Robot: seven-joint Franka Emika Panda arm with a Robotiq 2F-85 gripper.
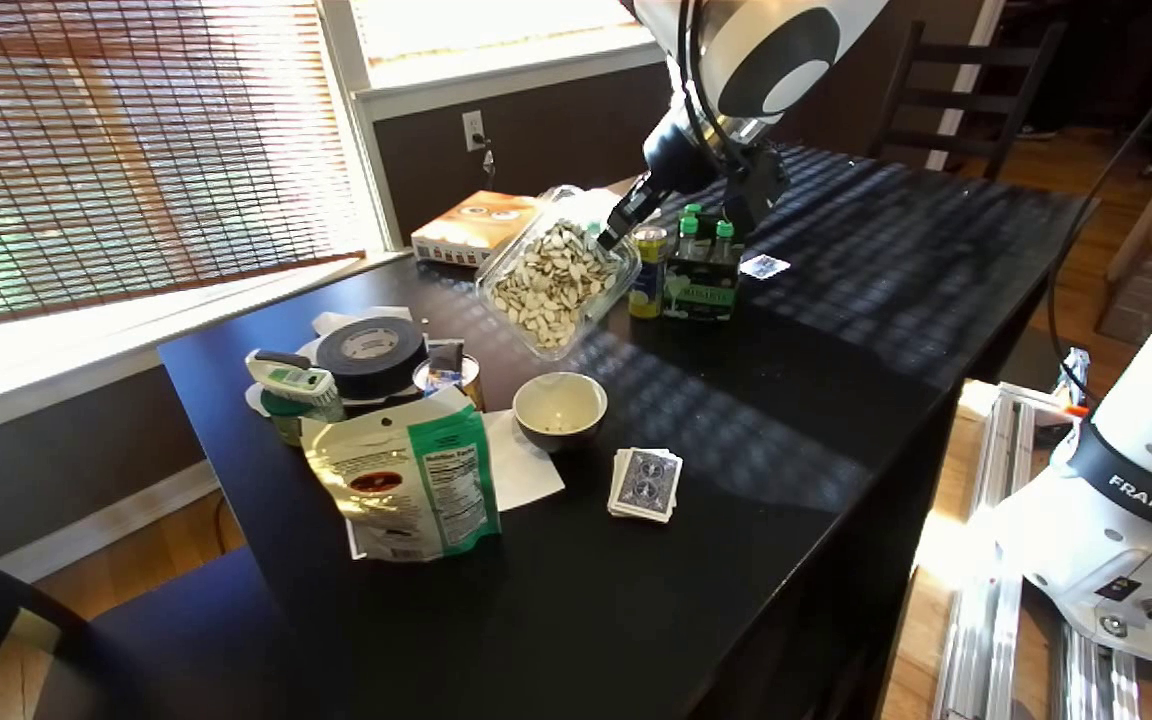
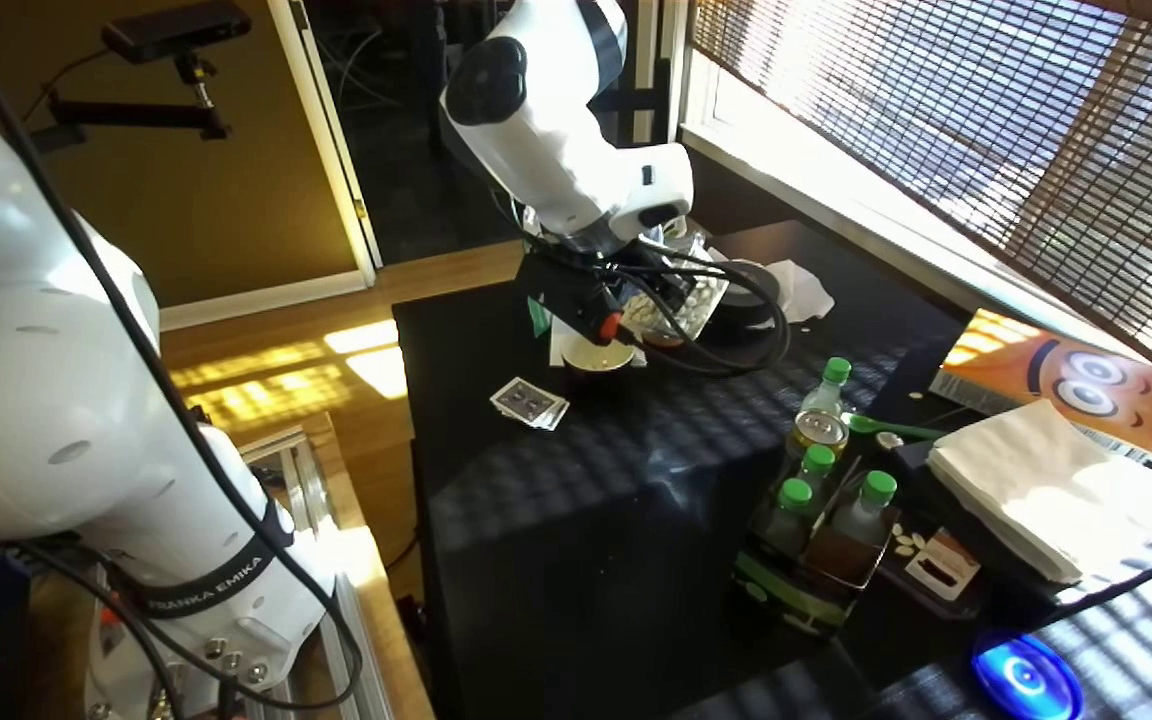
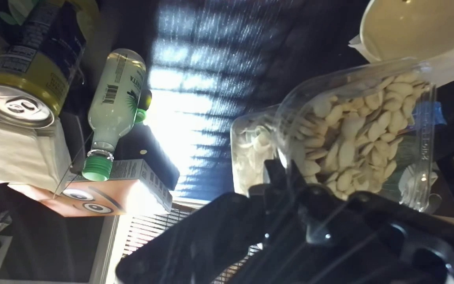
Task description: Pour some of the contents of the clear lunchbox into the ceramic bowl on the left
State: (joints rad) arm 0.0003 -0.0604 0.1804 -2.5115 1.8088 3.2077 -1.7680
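Note:
The clear lunchbox (image 1: 626,275) hangs tilted above the table, lower corner towards the ceramic bowl (image 1: 561,400). Its contents (image 1: 554,288), pale flat seeds, lie towards the lower side. My gripper (image 1: 608,238) is shut on the box's wall. In the wrist view the fingers (image 3: 280,169) pinch the clear lunchbox (image 3: 317,86), and the contents (image 3: 353,146) show inside. The ceramic bowl (image 3: 416,35) is at upper right there, apart from the box. It stands upright with a few small specks inside. In an exterior view the arm partly hides the bowl (image 2: 596,355) and box.
A standing pouch (image 1: 406,480), a card stack (image 1: 646,484) and a black tape roll (image 1: 371,350) surround the bowl. A can (image 1: 648,275), a bottle carrier (image 1: 701,285) and an orange box (image 1: 476,225) stand behind. Napkins (image 2: 1061,490) lie near the bottles.

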